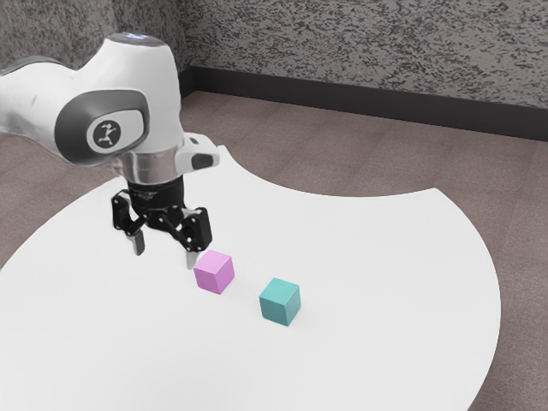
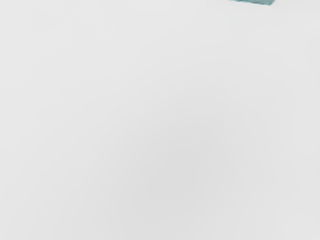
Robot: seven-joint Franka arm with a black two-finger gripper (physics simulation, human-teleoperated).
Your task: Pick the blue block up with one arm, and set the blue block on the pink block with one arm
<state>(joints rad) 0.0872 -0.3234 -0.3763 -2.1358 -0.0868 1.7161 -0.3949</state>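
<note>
Blue block (image 1: 280, 300) sits flat on the white table (image 1: 377, 257) in the exterior view. The pink block (image 1: 213, 271) sits just beside it, toward the exterior view's left. There is a small gap between the two blocks, so they do not touch. Nothing is on top of the pink block. The big white arm (image 1: 103, 94) comes in from the exterior view's left and bends down. Its black gripper (image 1: 164, 253) hangs low over the table, on the exterior view's left of the pink block. Its two fingers are spread wide apart, and they hold nothing. One fingertip is very close to the pink block, but I cannot tell if it touches. Past the table there is a brown floor (image 1: 360, 145) and a grey speckled wall (image 1: 360, 43).

In the wrist view, the white table (image 2: 160, 130) lies under the hand. A thin strip of the blue block (image 2: 252, 2) shows at the edge, resting on the table.
</note>
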